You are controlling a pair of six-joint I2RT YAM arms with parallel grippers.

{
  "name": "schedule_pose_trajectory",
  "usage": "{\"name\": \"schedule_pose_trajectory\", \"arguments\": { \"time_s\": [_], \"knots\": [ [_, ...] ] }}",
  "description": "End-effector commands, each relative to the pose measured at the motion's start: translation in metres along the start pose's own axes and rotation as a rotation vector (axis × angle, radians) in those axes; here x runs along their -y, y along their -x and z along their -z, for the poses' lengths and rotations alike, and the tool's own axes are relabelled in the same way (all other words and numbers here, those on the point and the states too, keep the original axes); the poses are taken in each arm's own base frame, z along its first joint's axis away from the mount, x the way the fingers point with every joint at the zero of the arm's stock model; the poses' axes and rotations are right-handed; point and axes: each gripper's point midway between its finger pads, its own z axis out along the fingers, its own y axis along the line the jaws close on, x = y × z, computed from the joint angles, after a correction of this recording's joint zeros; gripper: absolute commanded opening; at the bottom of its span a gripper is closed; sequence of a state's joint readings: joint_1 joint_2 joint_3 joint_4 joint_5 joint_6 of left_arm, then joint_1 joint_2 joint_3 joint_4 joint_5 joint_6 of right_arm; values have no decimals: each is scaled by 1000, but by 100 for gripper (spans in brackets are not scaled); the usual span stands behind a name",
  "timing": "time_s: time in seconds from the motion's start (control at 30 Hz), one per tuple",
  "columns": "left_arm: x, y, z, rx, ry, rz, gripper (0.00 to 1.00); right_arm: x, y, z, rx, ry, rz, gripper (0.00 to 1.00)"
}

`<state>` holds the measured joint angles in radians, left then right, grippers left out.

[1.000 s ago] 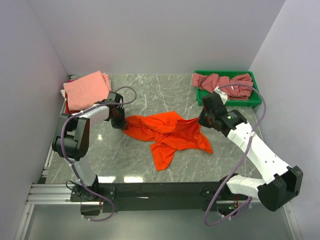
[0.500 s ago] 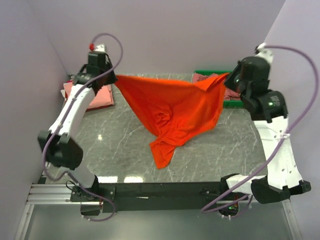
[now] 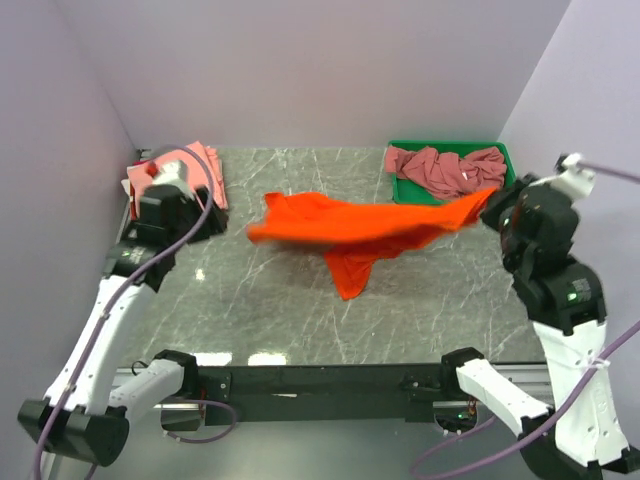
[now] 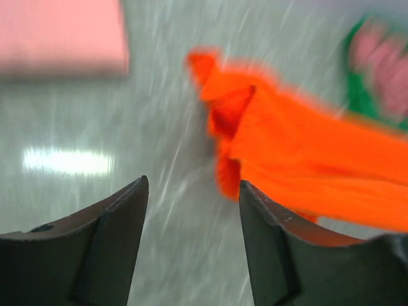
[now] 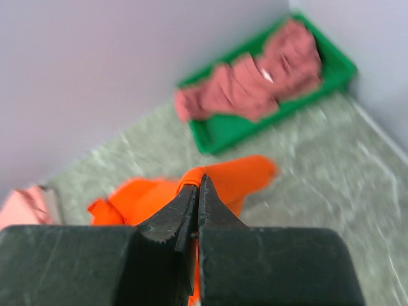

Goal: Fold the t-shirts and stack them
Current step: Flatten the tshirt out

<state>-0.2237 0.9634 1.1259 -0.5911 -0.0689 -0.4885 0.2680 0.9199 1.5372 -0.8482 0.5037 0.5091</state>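
Right gripper aloft, tight on orange t-shirt; left gripper wide, empty, near it.

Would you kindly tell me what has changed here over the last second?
Both arms lifted the orange t-shirt and stretched it; then the left gripper let go and drew back, open. The shirt now sags from the right gripper, still shut on its corner. The pink t-shirt and the mauve t-shirts in the green bin stayed put.
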Motion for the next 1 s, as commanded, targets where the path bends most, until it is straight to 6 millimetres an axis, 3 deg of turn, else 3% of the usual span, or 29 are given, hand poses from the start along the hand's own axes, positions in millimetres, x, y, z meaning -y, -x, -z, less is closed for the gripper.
{"name": "schedule_pose_trajectory", "arguments": {
  "time_s": [0.0,0.07,0.13,0.17,0.27,0.5,0.63,0.97],
  "knots": [
    [-21,-83,-4,-268,45,60,65,30,-46,-8,-66,-100,-19,0],
    [-20,-110,-12,-357,15,79,67,41,-82,-14,-137,-123,-14,0],
    [-19,-139,-28,-475,-8,100,67,45,-100,-13,-171,-108,-27,0],
    [-8,-147,-33,-518,-70,115,66,50,-116,-15,-204,-123,-26,0],
    [8,-168,-53,-613,-176,115,66,56,-133,-15,-248,-140,-31,0],
    [58,-219,-64,-817,-348,-10,65,61,-143,-14,-275,-160,-29,0],
    [63,-246,-65,-903,-338,-20,62,62,-143,-13,-277,-165,-27,0],
    [70,-256,-85,-903,-320,-19,55,61,-148,-14,-288,-156,-35,0]
  ]
}}
